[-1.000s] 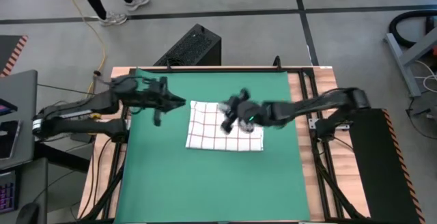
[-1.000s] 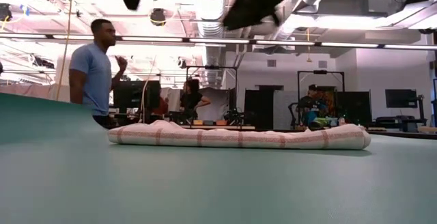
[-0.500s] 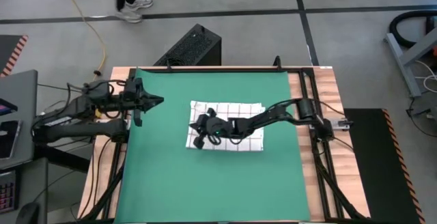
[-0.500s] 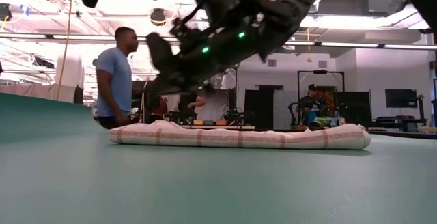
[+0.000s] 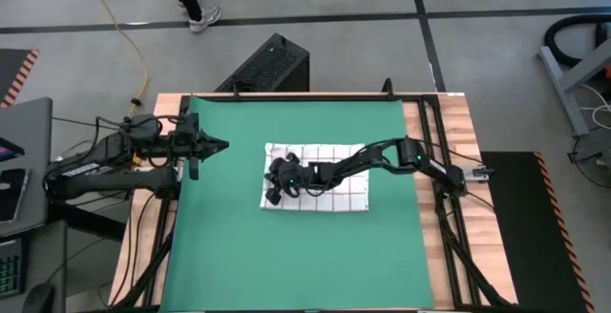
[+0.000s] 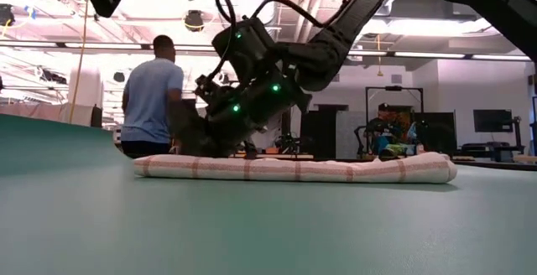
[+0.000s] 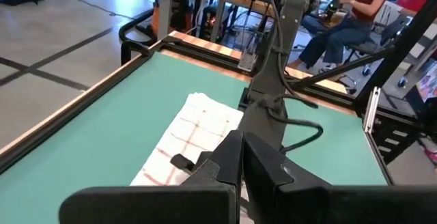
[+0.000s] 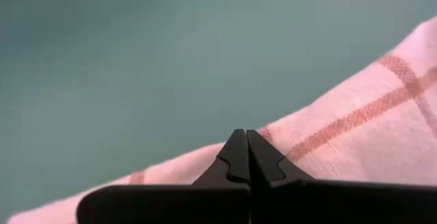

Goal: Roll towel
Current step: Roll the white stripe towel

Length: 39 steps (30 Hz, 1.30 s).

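Both hands are now well apart: right hand (image 5: 278, 181) has dropped onto the towel (image 5: 334, 191) left edge, left hand (image 5: 218, 145) parked upper left, so rolling can begin.

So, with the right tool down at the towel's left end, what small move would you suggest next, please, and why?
Probably press the right tool along the towel to flatten it: its fingers are shut at the towel's left edge and seem to hold no cloth. The left tool waits shut over the mat, clear of the towel.
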Tool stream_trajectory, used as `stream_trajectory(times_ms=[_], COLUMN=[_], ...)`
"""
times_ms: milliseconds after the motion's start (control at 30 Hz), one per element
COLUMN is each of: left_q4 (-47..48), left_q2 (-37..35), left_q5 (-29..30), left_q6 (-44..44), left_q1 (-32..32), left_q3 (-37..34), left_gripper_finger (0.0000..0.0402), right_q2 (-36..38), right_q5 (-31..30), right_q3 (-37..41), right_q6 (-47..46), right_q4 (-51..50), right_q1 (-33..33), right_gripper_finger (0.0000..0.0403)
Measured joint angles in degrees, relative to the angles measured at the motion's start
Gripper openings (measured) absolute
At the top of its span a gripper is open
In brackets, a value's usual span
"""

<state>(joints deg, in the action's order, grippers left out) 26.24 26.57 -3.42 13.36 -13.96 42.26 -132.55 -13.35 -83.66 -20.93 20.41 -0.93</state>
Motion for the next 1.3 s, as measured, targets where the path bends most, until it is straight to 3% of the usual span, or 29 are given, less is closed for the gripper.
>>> stream_trajectory(times_ms=[333,900,1000,1300], left_q4=[0.2,2.3,2.8,3.2], left_q2=[0.0,0.1,0.0,0.0], left_q5=[0.0,4.1,4.2,4.1], left_q6=[-1.1,-1.7,-1.7,-2.3], left_q1=[0.0,0.0,0.0,0.0], left_q3=[0.0,0.0,0.0,0.0], left_gripper_finger=[0.0,0.0,0.0,0.0], right_q2=[9.5,1.0,1.6,5.9], right_q5=[-2.0,1.7,1.7,0.0], right_q3=[-0.2,1.2,1.2,1.3], right_q6=[12.5,7.4,5.7,12.8], right_q4=[-0.2,-3.0,-4.0,-3.2], right_q1=[-1.0,-6.4,-6.6,-7.3], right_gripper_finger=[0.0004,0.0004,0.0004,0.0004])
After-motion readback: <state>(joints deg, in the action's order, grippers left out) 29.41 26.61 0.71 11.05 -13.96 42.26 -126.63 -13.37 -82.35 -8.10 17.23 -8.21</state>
